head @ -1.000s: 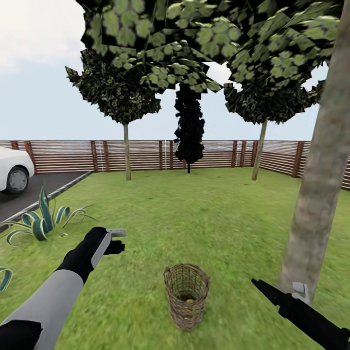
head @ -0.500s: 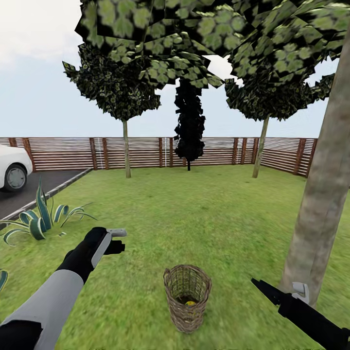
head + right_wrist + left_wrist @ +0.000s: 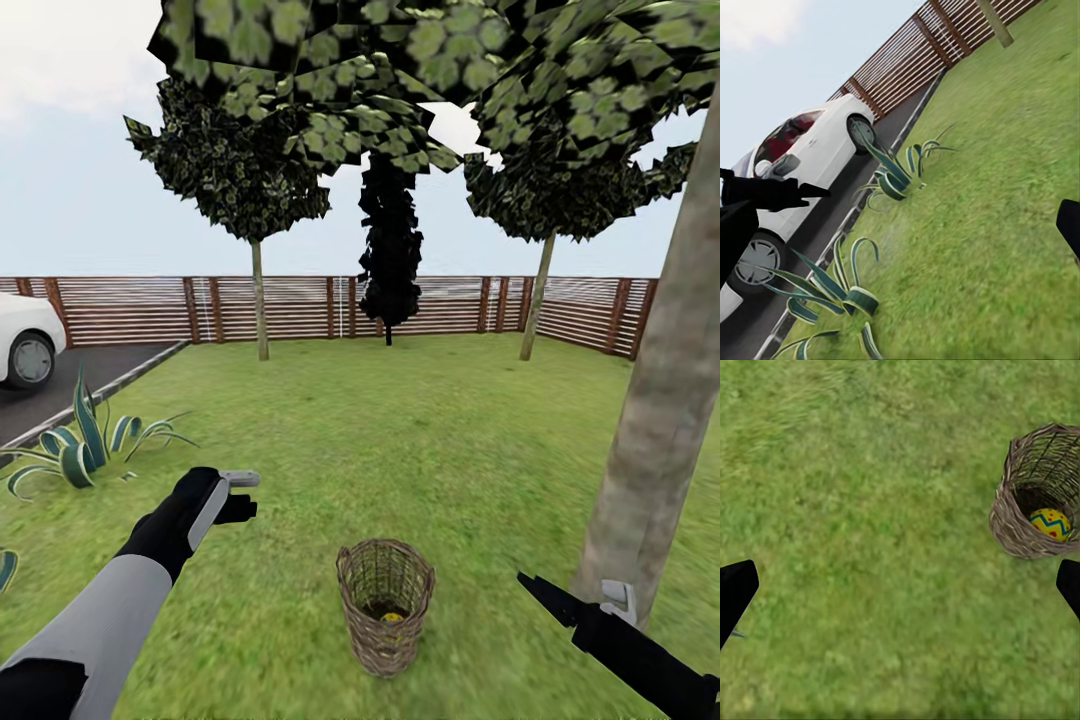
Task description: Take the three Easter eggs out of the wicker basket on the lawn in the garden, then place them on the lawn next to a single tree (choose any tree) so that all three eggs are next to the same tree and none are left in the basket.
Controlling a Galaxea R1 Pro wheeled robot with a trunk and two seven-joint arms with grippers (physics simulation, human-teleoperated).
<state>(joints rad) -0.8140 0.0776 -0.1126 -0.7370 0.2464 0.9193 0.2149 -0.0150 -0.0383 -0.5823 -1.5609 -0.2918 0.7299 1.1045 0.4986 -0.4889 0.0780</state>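
The wicker basket point(image 3: 385, 606) stands upright on the lawn point(image 3: 420, 440) between the two grippers, ahead of and beside the left gripper point(image 3: 900, 592) whose fingers are spread wide and empty, one zigzag-banded egg point(image 3: 1050, 523) inside, while the right gripper point(image 3: 540, 592) also hangs apart, empty, near the tree point(image 3: 655, 420).

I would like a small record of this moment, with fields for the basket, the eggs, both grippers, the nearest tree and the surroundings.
basket: wicker basket upright on the lawn, between the two arms
eggs: one yellow egg with blue zigzag seen inside the basket; others hidden by the weave
left gripper: left gripper above grass to the left of the basket, fingers apart, holding nothing
right gripper: right gripper low beside the thick trunk, fingers apart in the wrist view
nearest tree: tree to the right of the basket
surroundings: wooden fence, white car, spiky plants
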